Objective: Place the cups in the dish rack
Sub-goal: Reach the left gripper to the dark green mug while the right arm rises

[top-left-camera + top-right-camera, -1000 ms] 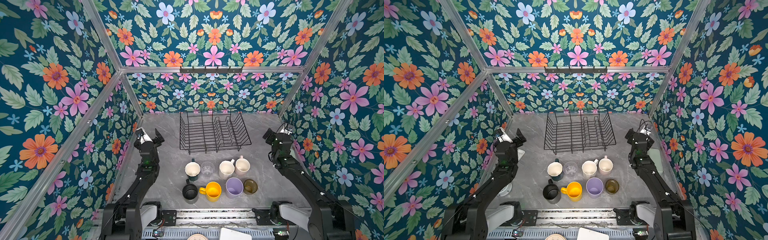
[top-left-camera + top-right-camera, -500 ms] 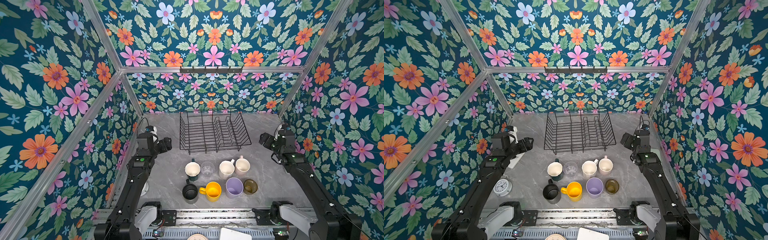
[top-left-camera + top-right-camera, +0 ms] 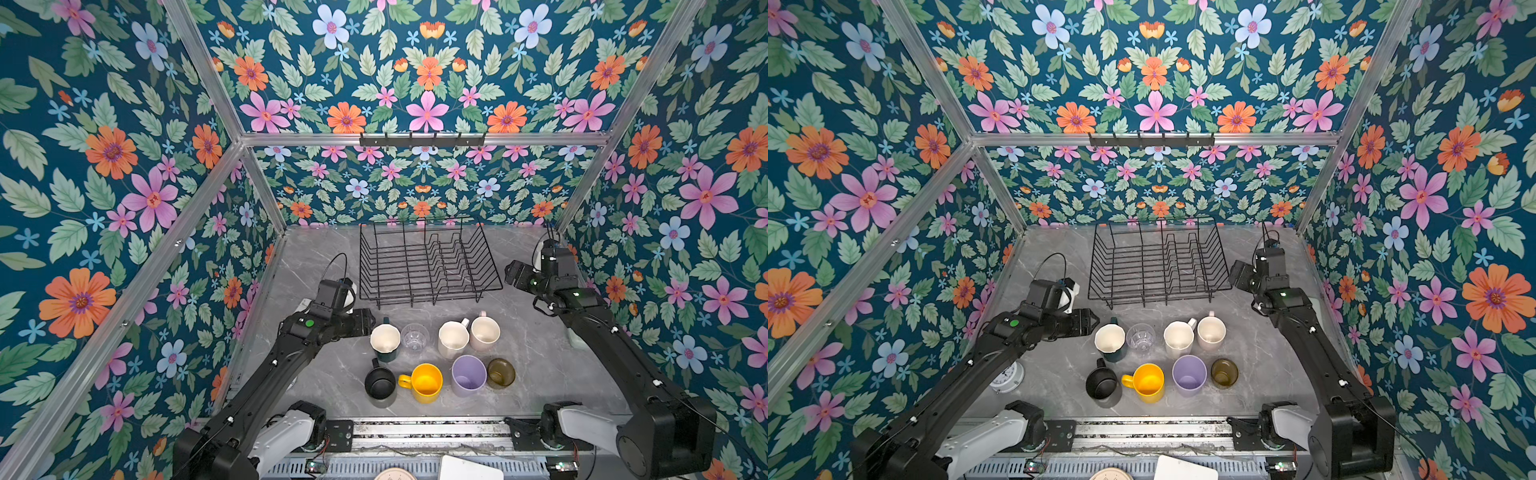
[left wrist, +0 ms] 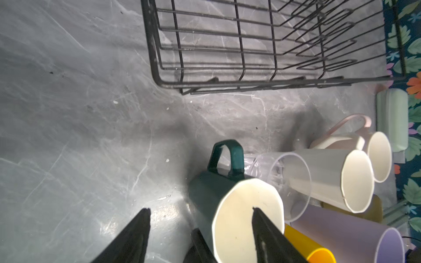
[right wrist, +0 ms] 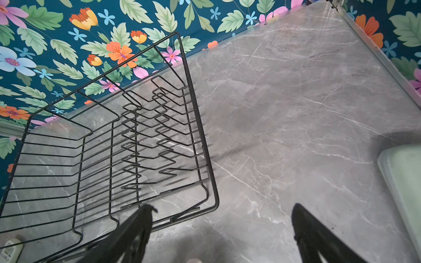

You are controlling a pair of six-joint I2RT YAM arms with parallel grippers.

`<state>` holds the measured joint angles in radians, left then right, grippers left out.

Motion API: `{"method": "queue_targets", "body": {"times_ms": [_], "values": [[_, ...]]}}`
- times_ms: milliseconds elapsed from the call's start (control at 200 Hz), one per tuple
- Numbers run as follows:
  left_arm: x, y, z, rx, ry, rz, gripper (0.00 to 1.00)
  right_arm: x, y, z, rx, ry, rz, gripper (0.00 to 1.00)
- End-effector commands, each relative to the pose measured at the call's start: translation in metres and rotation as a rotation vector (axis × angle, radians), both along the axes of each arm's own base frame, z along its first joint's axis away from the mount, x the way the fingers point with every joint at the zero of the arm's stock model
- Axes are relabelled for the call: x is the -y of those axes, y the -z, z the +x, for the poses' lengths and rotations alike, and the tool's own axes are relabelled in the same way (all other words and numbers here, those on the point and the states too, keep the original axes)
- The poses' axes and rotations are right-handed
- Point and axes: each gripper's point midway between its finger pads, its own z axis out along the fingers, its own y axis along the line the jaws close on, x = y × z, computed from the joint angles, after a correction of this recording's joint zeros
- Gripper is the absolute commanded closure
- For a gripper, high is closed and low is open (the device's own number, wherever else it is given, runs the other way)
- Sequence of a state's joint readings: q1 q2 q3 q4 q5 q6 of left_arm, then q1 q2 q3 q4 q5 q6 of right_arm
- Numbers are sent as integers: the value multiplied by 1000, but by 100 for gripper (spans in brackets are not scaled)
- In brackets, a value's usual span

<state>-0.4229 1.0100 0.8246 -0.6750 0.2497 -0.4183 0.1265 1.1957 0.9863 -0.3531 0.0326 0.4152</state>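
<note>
The black wire dish rack (image 3: 428, 262) stands at the back of the grey marble table (image 3: 540, 353) and holds no cups; only its upright plate prongs occupy it. All 8 cups stand upright on the table in front of the rack, in 2 rows of 4. Back row: dark green mug (image 3: 385, 338), clear glass (image 3: 414, 336), white mug (image 3: 453, 337), pale pink mug (image 3: 484, 331). Front row: black mug (image 3: 380, 382), yellow mug (image 3: 424, 381), lavender tumbler (image 3: 468, 374), amber-brown glass (image 3: 501, 372). The left gripper (image 4: 200, 210) is partly open, its fingers in the air just left of and above the green mug, not yet around its wall. The right gripper (image 5: 222, 208) is spread wide and empty beside the rack's corner.
</note>
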Motion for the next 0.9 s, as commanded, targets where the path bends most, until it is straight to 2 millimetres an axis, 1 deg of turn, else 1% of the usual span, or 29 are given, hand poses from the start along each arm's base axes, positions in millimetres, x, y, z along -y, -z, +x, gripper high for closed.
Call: {"method": "queue_targets", "body": {"times_ms": [0,90,185,310,425,620,745,895], "values": [[-4,3,-15,-44,-4,13,30,-2,2,-2,-17,-10,-5,6],[-3,6,-22,-61,9,16,31,-3,2,-2,-18,-11,-4,6],[-2,11,-25,-76,13,19,32,-5,3,-1,-19,-16,0,6],[5,15,-22,-80,22,10,35,-6,4,-1,-25,-20,3,6],[12,18,-19,-86,36,2,35,-7,6,-3,-33,-24,4,6],[18,28,-14,-101,40,31,38,-5,12,-6,-46,-17,-6,6],[18,33,-11,-102,25,51,42,-5,16,-8,-53,-18,-8,6],[22,41,-8,-114,7,58,50,-5,17,-10,-58,-23,-10,6]]}}
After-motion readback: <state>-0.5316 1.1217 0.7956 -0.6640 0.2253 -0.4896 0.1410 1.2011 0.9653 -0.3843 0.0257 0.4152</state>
